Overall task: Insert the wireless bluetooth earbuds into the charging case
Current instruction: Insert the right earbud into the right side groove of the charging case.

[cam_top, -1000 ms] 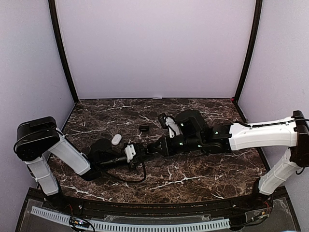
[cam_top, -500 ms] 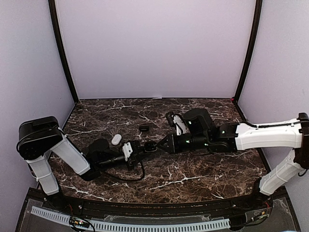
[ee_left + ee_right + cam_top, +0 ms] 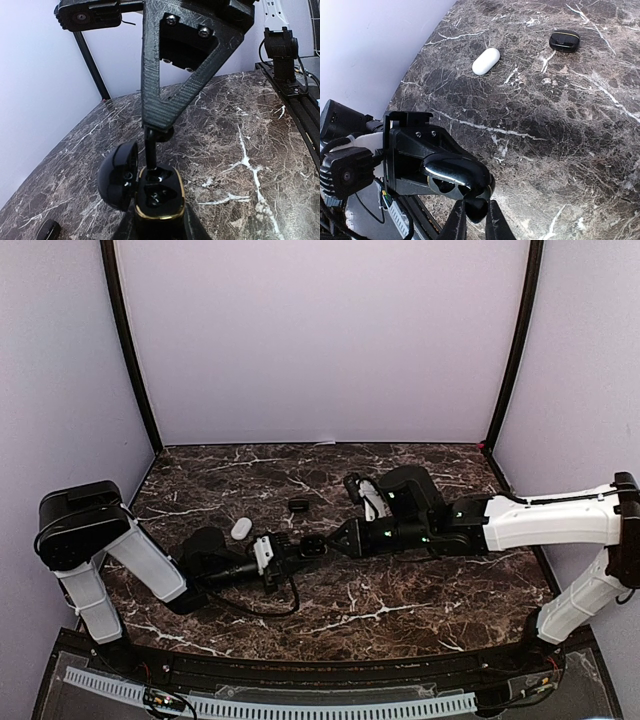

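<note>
Over the last second my right arm has drawn back a little toward three o'clock in the top view, and my left wrist has edged slightly toward nine; the two sets of fingers still meet mid-table.

My left gripper (image 3: 296, 549) is clamped around the base of the black charging case (image 3: 160, 197), holding it upright. The lid (image 3: 118, 174) is swung open to the nine o'clock side in my left wrist view, and the gold rim is showing.

My right gripper (image 3: 474, 220) is nearly closed, pinching one black earbud (image 3: 476, 206) between its tips. The earbud is right at the case's open mouth, its lower end reaching into the well; I cannot tell whether it is seated.

On the marble table (image 3: 420, 590), a white case (image 3: 241, 528) lies near ten o'clock of the held case. A closed black case (image 3: 298, 505) lies near twelve, and both are apart from my fingers.
</note>
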